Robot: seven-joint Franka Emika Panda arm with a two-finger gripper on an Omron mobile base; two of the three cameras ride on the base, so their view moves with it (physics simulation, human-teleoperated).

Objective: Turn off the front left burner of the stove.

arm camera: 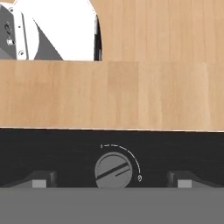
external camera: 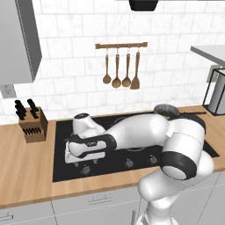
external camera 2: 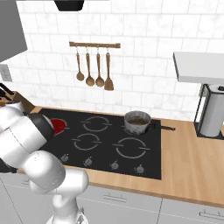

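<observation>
So the arm is folded way down and stretched out low across the stove (external camera: 61,169), with the hand (arm camera: 112,183) pointing straight down at the knob row along the front edge. From the hand view, the fingers (arm camera: 41,180) are spread wide and released, nothing gripped, and one round grey knob (arm camera: 113,171) sits right between them, with clear black glass on either side of it. That knob has a slot running diagonally, plus a thin arc with tiny marks around it, way too small to read. No brand or lettering I can make out anywhere. The front left burner (external camera 2: 58,126) is glowing solid red, just behind the hand, and the arm blocks most of it. Just past the knob row comes the stove's front edge and then a strip of bare wooden tabletop (arm camera: 131,94). A small pot (external camera 2: 138,122) sits on the back burner far off to the hand's right, and a knife block (external camera: 33,124) stands on the tabletop off to its left.
</observation>
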